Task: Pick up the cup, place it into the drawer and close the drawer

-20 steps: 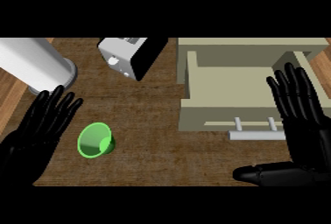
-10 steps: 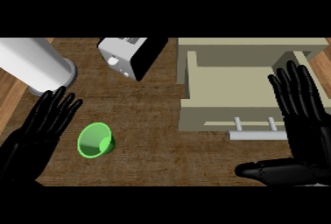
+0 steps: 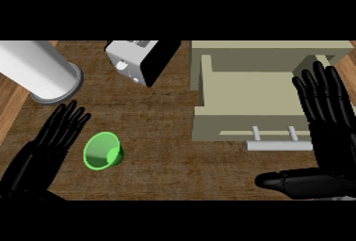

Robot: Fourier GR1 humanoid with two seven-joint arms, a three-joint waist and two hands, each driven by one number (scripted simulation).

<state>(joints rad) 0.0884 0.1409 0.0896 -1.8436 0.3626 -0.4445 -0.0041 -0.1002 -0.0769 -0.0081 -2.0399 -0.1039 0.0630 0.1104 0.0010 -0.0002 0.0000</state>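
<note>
A green cup (image 3: 103, 151) lies on its side on the brown counter, its mouth facing the upper left. My left hand (image 3: 43, 151) rests flat just left of it, fingers straight, not touching it. The beige drawer (image 3: 268, 116) stands pulled out at the right, its inside bare, a grey bar handle (image 3: 279, 144) on its front. My right hand (image 3: 325, 127) is open over the drawer's right side, fingers pointing up, thumb stretched left below the handle.
A white cylinder (image 3: 38, 71) lies at the upper left. A white and black toaster (image 3: 140, 59) sits at the top middle. Wooden floor shows past the counter's left edge (image 3: 14, 117).
My left hand has slipped slightly down and right. The cup and drawer stay where they were; my right hand has moved slightly up and right.
</note>
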